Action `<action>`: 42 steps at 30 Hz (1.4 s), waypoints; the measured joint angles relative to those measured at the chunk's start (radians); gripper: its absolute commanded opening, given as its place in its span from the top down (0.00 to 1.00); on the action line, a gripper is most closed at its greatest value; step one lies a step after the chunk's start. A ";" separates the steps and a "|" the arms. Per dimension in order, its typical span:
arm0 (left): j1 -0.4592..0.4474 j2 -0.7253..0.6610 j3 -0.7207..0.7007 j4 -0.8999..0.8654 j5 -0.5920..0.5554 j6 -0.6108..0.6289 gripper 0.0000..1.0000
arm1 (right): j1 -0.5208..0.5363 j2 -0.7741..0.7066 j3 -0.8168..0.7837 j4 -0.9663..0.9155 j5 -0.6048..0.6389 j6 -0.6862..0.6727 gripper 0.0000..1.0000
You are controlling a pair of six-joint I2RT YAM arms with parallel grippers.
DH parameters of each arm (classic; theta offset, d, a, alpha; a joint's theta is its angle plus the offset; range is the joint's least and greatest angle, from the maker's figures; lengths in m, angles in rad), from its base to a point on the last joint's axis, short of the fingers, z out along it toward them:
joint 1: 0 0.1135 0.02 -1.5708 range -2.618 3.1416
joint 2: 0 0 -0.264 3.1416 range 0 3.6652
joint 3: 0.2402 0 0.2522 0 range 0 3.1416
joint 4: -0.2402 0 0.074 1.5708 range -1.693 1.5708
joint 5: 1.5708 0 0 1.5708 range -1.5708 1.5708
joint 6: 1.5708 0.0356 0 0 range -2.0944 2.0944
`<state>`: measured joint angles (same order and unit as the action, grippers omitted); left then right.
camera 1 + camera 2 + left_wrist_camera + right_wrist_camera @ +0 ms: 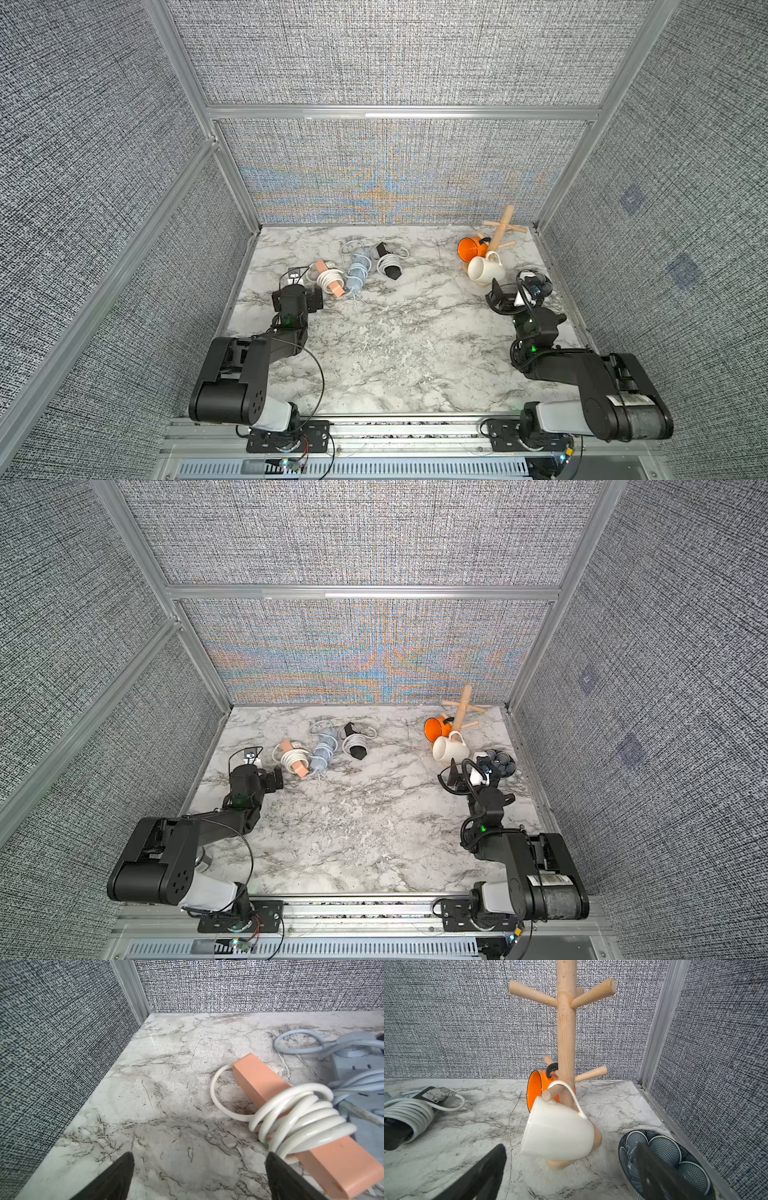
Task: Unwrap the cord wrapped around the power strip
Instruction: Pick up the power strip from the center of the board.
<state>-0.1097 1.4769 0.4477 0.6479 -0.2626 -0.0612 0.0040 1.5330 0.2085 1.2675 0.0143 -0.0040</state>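
Observation:
Three power strips lie side by side at the back left of the table. The pink power strip [330, 279] [259, 1078] has a white cord [301, 1118] coiled round its middle. Beside it is a light blue strip [358, 270] [353, 1066] wrapped in its blue cord. Furthest right is a black strip [388, 264] [396, 1130] with a pale cord [406, 1113] round it. My left gripper [316, 297] [199, 1159] is open and low over bare table, one fingertip just short of the pink strip's coil. My right gripper [509, 293] [570, 1148] stands open in front of the mug tree, holding nothing.
A wooden mug tree [500, 230] at the back right carries an orange mug [471, 248] and a white mug [556, 1132]. A dark patterned bowl [664, 1147] sits by the right wall.

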 measured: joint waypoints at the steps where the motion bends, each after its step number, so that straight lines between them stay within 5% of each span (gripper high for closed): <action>1: 0.000 0.000 0.000 0.000 0.000 0.000 0.00 | 0.000 0.000 0.000 0.000 0.000 0.000 0.02; 29: 0.006 0.000 0.008 -0.006 0.003 -0.002 0.00 | -0.002 -0.006 0.008 -0.005 0.006 0.002 0.02; 32: 0.003 -0.058 0.050 -0.106 -0.012 0.009 0.00 | 0.002 -0.100 0.114 -0.217 0.008 0.005 0.02; 36: -0.003 -0.183 0.322 -0.435 -0.117 -0.124 0.01 | 0.094 -0.229 0.294 -0.464 0.090 0.010 0.02; 42: -0.034 -0.142 0.510 -0.835 -0.132 -0.309 0.03 | 0.203 -0.264 0.428 -0.926 0.267 0.154 0.02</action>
<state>-0.1440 1.3354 0.9573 -0.1875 -0.3946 -0.3702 0.2073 1.2694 0.6369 0.3412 0.2813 0.1501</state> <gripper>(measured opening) 0.963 0.980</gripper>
